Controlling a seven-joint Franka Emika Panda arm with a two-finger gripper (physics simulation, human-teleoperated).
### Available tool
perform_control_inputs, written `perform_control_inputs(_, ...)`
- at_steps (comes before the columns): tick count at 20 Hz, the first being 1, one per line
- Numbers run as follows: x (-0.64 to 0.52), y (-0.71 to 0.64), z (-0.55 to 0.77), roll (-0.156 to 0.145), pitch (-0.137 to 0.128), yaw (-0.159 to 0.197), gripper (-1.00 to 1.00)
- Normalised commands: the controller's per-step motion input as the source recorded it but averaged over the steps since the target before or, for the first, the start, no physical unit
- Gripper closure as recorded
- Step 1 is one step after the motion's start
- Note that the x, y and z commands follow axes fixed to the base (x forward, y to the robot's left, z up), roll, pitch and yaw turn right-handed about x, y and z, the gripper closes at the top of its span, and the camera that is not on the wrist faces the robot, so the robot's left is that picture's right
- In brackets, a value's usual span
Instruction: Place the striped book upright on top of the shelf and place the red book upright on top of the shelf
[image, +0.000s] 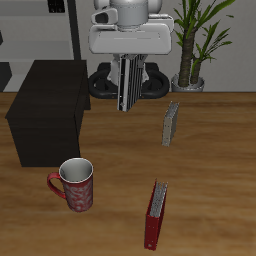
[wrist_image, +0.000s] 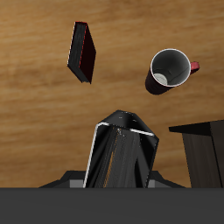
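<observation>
The striped book (image: 127, 84) hangs upright in the air with my gripper (image: 128, 64) shut on its top edge, behind the table's middle and just beside the shelf (image: 48, 108), a low black box with a flat top. The wrist view shows the striped book (wrist_image: 122, 156) close up, dark and glossy, between my jaws, with the shelf (wrist_image: 206, 154) next to it. Near the table's front edge the red book (image: 154, 214) stands on its edge on the wood. It also shows in the wrist view, red book (wrist_image: 81, 52), well away from the gripper.
A red patterned mug (image: 74, 185) stands in front of the shelf, also seen from above as the mug (wrist_image: 170, 70). A small grey book (image: 171, 124) stands upright farther back. A potted plant (image: 192, 62) and a grey rack (image: 40, 30) stand behind.
</observation>
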Motion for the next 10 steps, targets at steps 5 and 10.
perform_control_inputs(5,-0.44,-0.38,0.23,-0.001,-0.029,0.011,1.00)
perform_control_inputs(10,-0.39,-0.41,0.09,0.013,-0.045,-0.030,1.00)
